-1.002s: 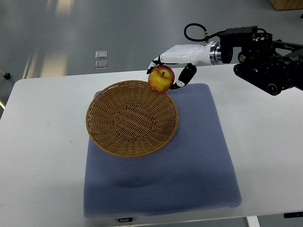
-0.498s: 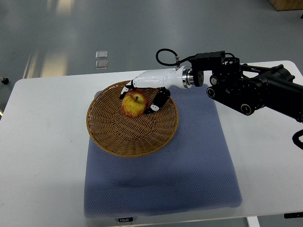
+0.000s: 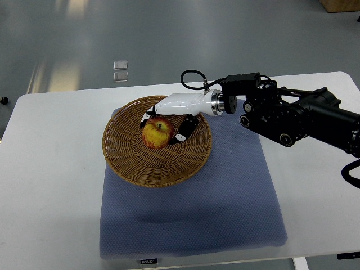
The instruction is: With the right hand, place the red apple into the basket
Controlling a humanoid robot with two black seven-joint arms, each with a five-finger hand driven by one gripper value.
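A red and yellow apple (image 3: pixel 157 133) sits low inside the round wicker basket (image 3: pixel 126 166), just back of its middle. My right hand (image 3: pixel 163 127), white with black fingertips, reaches in over the basket's far rim from the right. Its fingers (image 3: pixel 146 118) curl around the apple's far left side while the thumb (image 3: pixel 182 133) stands just clear of its right side, so the hand is open around the apple. The black right forearm (image 3: pixel 292 115) stretches away to the right edge. I cannot tell whether the apple touches the basket floor. The left arm does not show.
The basket stands on the back left part of a blue padded mat (image 3: pixel 225 197), which lies on a white table (image 3: pixel 50 169). Grey floor lies beyond the table's far edge, with two small pale squares (image 3: pixel 120 70) on it.
The right hand carried the apple from above the basket's far right rim leftward and down into the basket. The forearm followed to the left.
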